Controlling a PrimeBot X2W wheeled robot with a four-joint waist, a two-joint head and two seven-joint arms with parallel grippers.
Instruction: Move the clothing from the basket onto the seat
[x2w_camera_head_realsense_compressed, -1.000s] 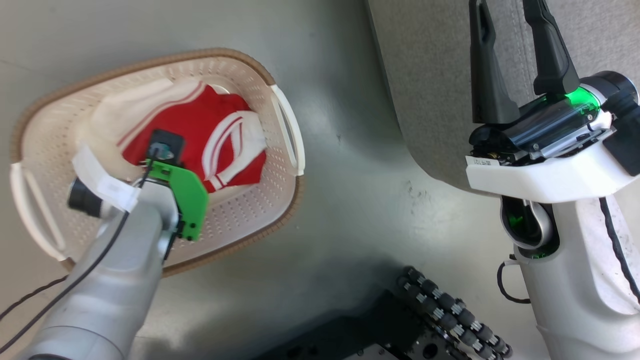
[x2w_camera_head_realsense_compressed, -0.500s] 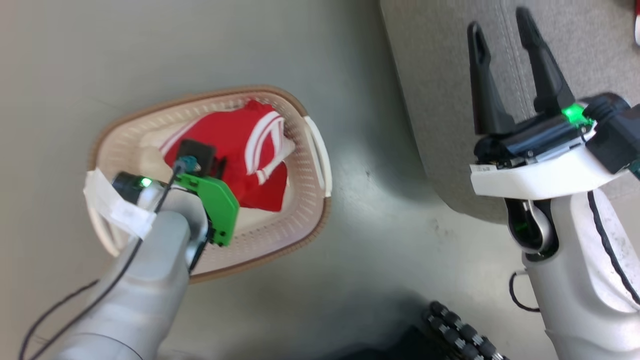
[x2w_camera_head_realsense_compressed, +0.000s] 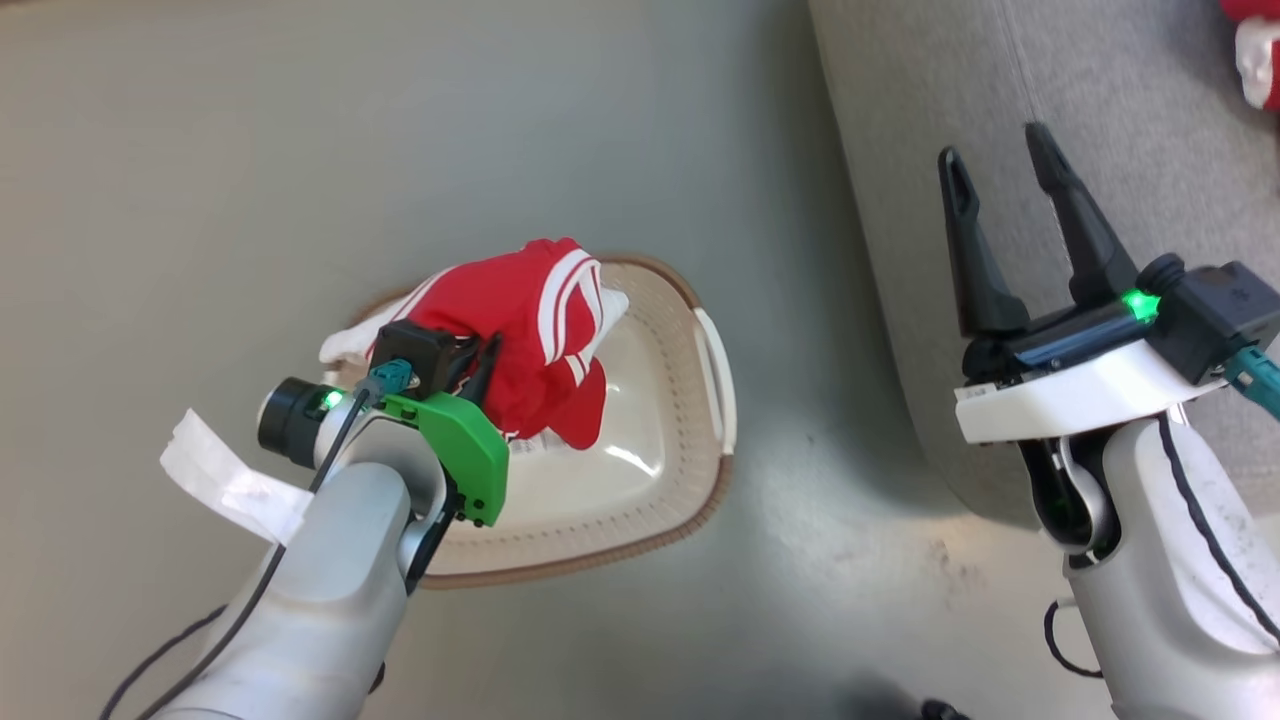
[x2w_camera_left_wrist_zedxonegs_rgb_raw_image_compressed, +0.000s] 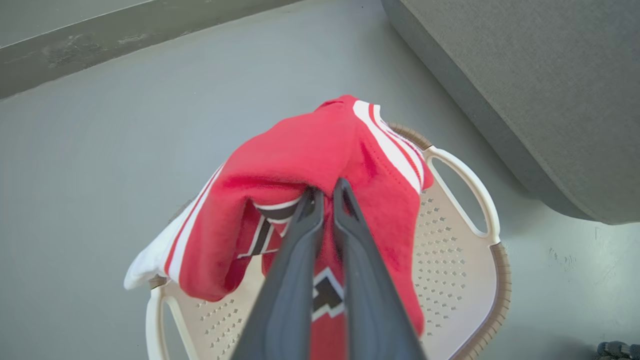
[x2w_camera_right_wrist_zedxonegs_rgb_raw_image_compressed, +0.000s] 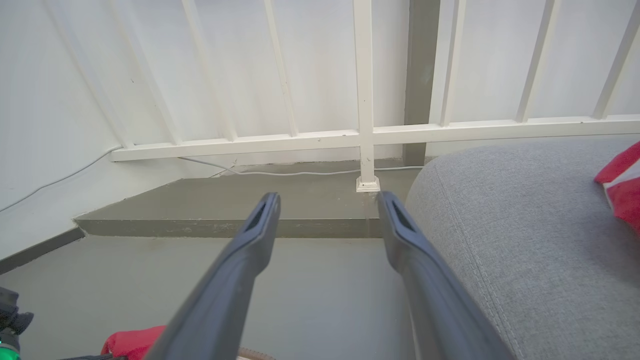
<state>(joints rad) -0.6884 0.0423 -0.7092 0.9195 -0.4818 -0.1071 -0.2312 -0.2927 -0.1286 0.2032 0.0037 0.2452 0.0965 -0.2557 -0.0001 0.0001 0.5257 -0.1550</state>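
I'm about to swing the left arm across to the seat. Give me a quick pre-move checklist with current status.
1. Left gripper shut on the clothing: ok.
2. Clothing's lower end free of the basket: cannot tell, its hem is hidden.
3. Nothing else left in the basket: cannot tell, the clothing hides part of its floor.
4. Right gripper open and empty: ok.
5. Bare seat to drop on: ok, away from the other red garment.
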